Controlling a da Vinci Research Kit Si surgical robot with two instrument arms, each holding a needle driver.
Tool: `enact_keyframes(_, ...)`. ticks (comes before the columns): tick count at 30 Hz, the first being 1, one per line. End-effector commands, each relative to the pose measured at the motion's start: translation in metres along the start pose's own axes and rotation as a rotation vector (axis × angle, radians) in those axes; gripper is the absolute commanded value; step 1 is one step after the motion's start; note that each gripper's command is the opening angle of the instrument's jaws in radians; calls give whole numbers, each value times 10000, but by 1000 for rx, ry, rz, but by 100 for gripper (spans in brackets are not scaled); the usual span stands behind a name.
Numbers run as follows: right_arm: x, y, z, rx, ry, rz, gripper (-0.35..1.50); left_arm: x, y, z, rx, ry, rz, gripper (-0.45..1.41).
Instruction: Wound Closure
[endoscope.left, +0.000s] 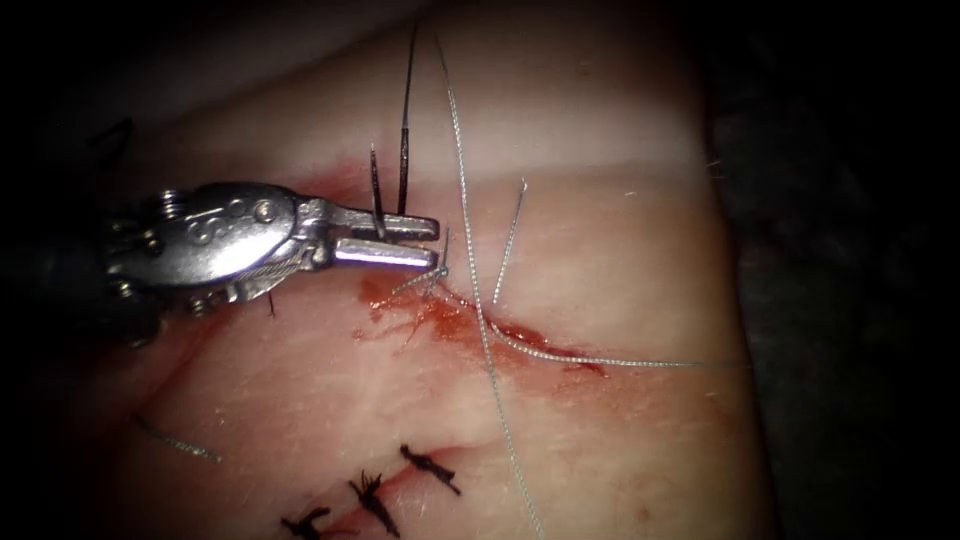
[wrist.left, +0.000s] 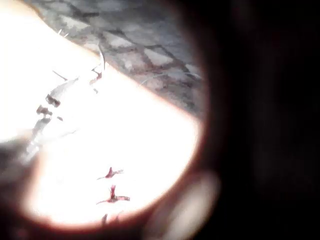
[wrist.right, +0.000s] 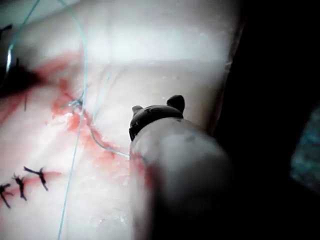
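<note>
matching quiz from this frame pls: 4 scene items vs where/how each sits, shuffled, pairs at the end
Items:
1. left tool
2. pale thread
3. dark stitches
4. red fluid

States:
A. pooled along the open cut
B. already tied in a row, nearer the endoscope than the cut
C. jaws slightly apart above the cut's left end, holding a curved needle
D. runs in a long line across the tissue and over the cut

Pairs: 1-C, 2-D, 3-B, 4-A

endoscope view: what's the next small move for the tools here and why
Probably bring the right tool toward the loose pale thread that crosses the cut. The left tool sits at the cut's left end with a curved needle at its tip, so it seems occupied.
</note>
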Motion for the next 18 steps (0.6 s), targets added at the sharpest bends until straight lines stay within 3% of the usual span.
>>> enact_keyframes(1, -3, -27, 30, 75, 65, 150, 111, -10, 0, 7, -10, 5, 80, -45)
enact_keyframes(3, -6, -44, 51, 199, 139, 318, 105, -16, -1, 11, -24, 4, 231, -45)
enact_keyframes(4, -13, -61, 71, 328, 113, 437, 61, -19, 0, 13, -52, -40, 367, -45)
enact_keyframes(5, -20, -74, 85, 400, 61, 523, 49, -22, 3, 14, -57, -72, 401, -45)
enact_keyframes(7, -24, -84, 94, 416, 37, 548, 44, -24, 6, 15, -58, -86, 405, -45)
enact_keyframes(10, -34, -105, 112, 438, -10, 558, 49, -27, 13, 18, -73, -88, 409, -45)
enact_keyframes(11, -37, -120, 124, 442, -21, 559, 76, -28, 16, 24, -113, -76, 410, -45)
enact_keyframes(12, -37, -120, 124, 442, -21, 559, 76, -28, 16, 24, -113, -76, 410, -45)
enact_keyframes(13, -36, -135, 135, 442, -9, 565, 108, -30, 20, 30, -138, -77, 413, -45)
enact_keyframes(16, -37, -153, 147, 517, 32, 572, 74, -40, 30, 41, -158, -107, 426, -45)
enact_keyframes(18, -43, -158, 152, 565, 24, 560, 73, -45, 32, 45, -168, -124, 431, -45)
